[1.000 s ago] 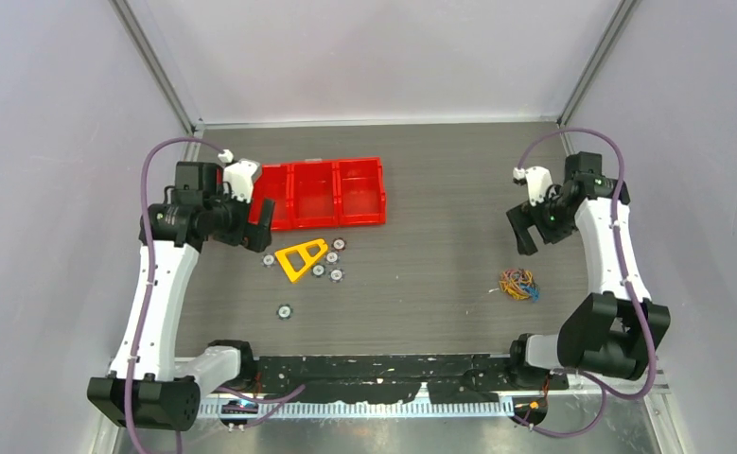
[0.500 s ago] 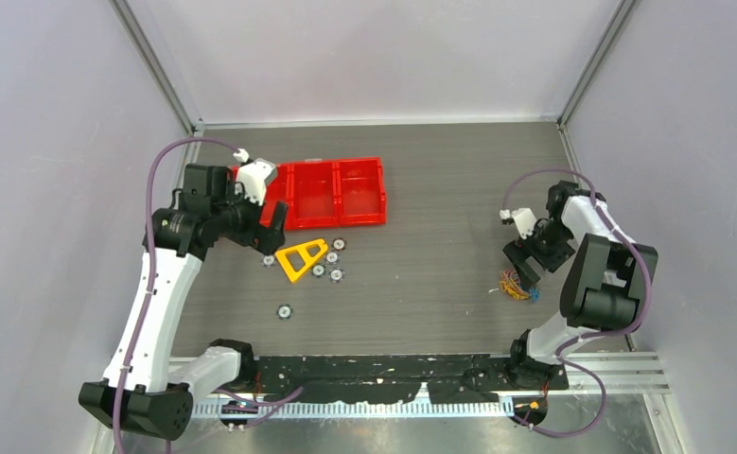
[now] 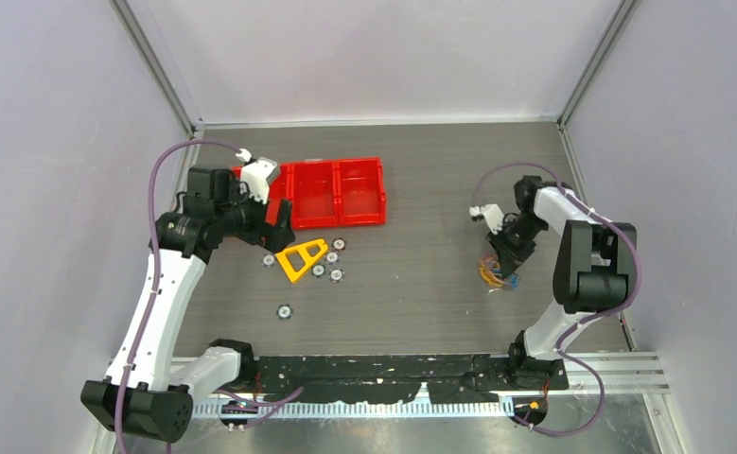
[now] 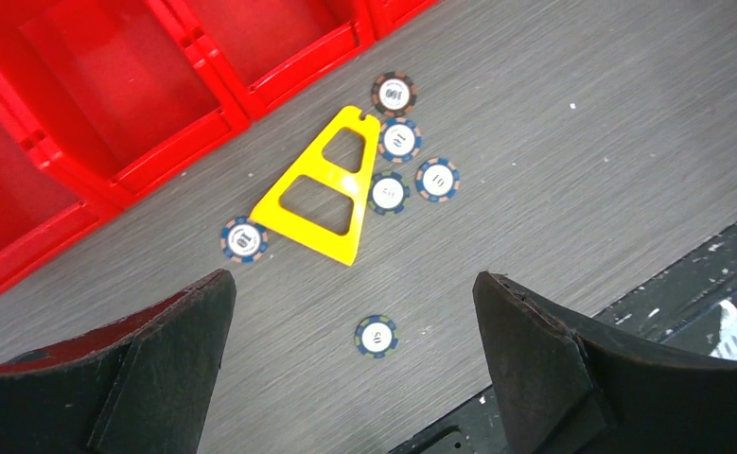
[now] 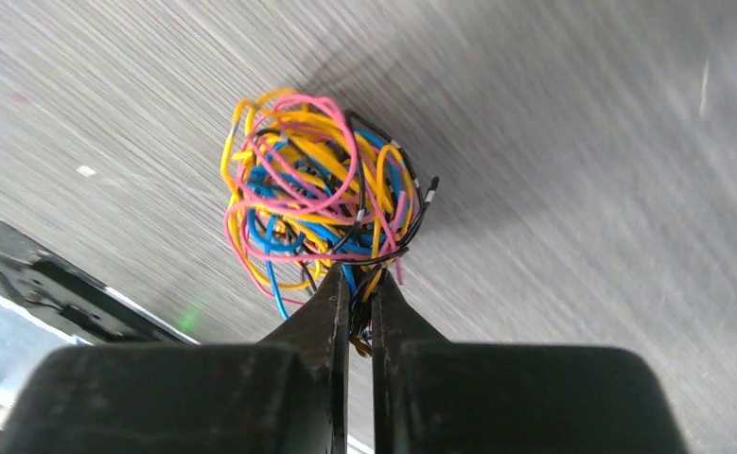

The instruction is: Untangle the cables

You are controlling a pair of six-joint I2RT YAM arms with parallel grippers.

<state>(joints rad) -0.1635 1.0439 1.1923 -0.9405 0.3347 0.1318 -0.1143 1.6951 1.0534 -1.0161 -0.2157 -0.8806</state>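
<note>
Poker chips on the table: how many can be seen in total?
6. Four poker chips cluster along one side of the yellow triangular frame, one sits by its opposite corner, and one lies alone nearer the table's front edge. None appears hidden.

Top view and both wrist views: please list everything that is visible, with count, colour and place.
cables: one tangle; yellow, pink, blue, black; right side of table
bin: one, three compartments; red; far left-centre
triangle: one; yellow; in front of bin
chips: six; mostly blue rims, white centres; around triangle
table: one; dark grey
left tool: one; black; open above chips
right tool: one; black; shut on cables
</note>
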